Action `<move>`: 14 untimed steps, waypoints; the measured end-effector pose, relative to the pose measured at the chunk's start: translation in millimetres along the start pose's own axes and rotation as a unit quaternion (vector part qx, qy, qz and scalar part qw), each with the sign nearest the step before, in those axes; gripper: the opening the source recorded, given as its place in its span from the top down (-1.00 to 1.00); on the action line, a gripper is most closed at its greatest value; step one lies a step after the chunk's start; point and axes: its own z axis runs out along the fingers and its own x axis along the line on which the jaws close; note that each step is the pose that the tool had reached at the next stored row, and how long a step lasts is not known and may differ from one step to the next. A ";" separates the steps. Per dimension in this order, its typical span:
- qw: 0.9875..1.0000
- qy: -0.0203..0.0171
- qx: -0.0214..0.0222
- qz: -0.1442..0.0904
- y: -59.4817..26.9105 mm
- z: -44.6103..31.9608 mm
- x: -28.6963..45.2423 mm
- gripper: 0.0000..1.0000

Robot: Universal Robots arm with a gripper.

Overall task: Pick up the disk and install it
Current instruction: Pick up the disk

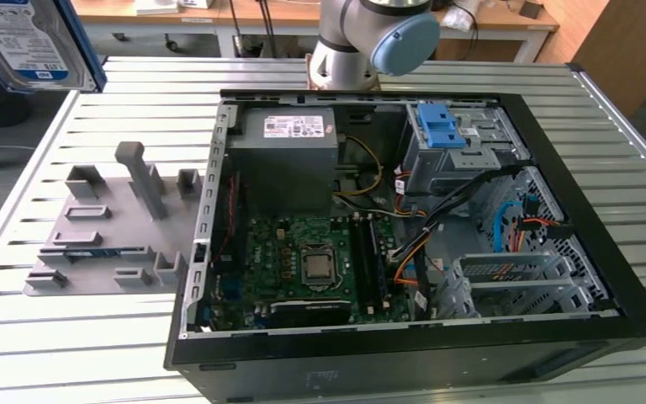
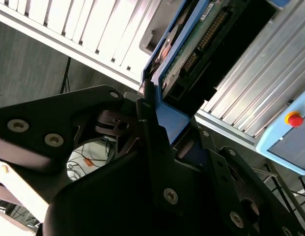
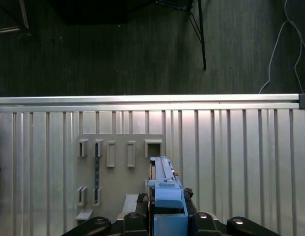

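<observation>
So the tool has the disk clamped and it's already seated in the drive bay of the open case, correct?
Not quite. The tool does clamp the disk, but the disk is not in the case. The exterior view shows it held in the air at that view's upper left, outside the case, on the side of the grey fixture plate.
</observation>
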 end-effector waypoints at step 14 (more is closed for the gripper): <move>1.000 0.001 0.000 0.000 -0.3 -1.4 7.8 0.27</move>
